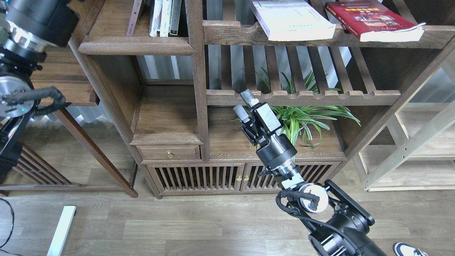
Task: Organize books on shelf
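The thick white book [292,19] and the red photo-cover book [373,19] lie flat on the slatted top shelf at the upper right, both overhanging its front rail. The dark brown book is out of view. The solid dark shelf [135,46] with the moulded front edge is at the upper left and holds a few thin upright books [163,17]. My right gripper [244,104] is open and empty, pointing up in front of the lower slatted rail, well below the white book. My left arm [35,21] fills the top left corner, and its gripper is out of frame.
A potted spider plant [302,117] stands right behind my right gripper on the cabinet top. A vertical post [199,89] divides the bookcase. A small drawer [169,153] and slatted cabinet doors [199,177] are below. A side table [71,96] is at left.
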